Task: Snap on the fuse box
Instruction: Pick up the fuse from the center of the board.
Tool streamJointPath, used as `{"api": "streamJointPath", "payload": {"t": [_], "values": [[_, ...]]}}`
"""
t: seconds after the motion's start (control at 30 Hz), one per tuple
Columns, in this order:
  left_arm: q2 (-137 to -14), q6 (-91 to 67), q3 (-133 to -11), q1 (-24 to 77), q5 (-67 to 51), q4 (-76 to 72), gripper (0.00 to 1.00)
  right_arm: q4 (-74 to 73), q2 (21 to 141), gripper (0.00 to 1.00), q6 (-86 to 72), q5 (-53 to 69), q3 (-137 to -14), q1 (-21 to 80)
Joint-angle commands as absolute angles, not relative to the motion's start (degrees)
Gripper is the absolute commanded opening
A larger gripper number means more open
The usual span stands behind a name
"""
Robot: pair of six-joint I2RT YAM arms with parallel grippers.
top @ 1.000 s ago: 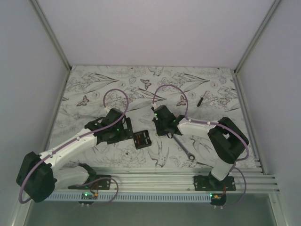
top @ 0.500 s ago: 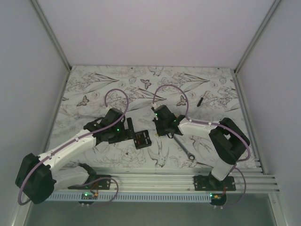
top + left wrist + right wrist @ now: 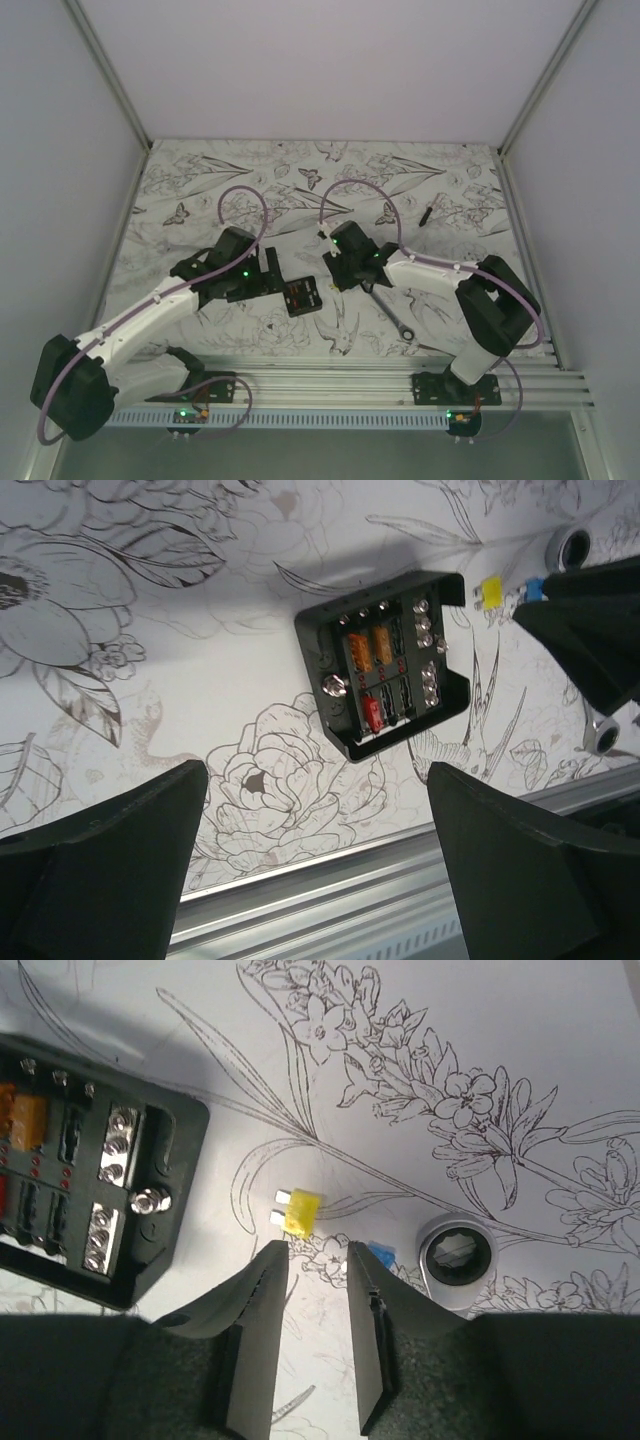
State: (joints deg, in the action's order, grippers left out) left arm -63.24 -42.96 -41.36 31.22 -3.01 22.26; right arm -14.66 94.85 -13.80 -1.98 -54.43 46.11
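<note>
The fuse box (image 3: pixel 302 296) is a small black square box lying open on the flower-printed table, with orange and red fuses in its slots. It also shows in the left wrist view (image 3: pixel 385 665) and the right wrist view (image 3: pixel 80 1150). My left gripper (image 3: pixel 274 274) is wide open and empty just left of the box; in its own view (image 3: pixel 320 860) the box lies beyond the fingers. My right gripper (image 3: pixel 335 268) is right of the box, its jaws a narrow gap apart and empty (image 3: pixel 317 1250). A loose yellow fuse (image 3: pixel 300 1210) lies just beyond its tips, and a blue fuse (image 3: pixel 380 1253) is partly hidden by the right finger.
A silver wrench (image 3: pixel 395 315) lies right of the box, its ring end (image 3: pixel 458 1260) close to my right fingers. A small thin black stick (image 3: pixel 427 213) lies far right. A metal rail (image 3: pixel 400 385) runs along the near edge. Grey walls enclose the table.
My left arm has shifted slightly back and left of the fuse box. My right arm has moved a little to the right. The fuse box has not moved.
</note>
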Motion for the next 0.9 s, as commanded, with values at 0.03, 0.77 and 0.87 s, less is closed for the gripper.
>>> {"api": "streamJointPath", "payload": {"t": [0.03,0.77,0.87], "values": [[-60.58,-41.54,-39.03,26.11,-6.07,22.82,0.96,-17.93,94.89,0.39,-4.56,0.21,-58.88,46.13],[-57.97,-41.39,-36.1,21.03,-11.29,23.01,0.99,-17.06,103.58,0.25,-3.95,6.66,-61.39,44.78],[-57.83,-41.34,-36.08,21.02,-11.85,22.98,1.0,-17.2,102.34,0.25,-4.61,6.88,-59.75,44.74]]}}
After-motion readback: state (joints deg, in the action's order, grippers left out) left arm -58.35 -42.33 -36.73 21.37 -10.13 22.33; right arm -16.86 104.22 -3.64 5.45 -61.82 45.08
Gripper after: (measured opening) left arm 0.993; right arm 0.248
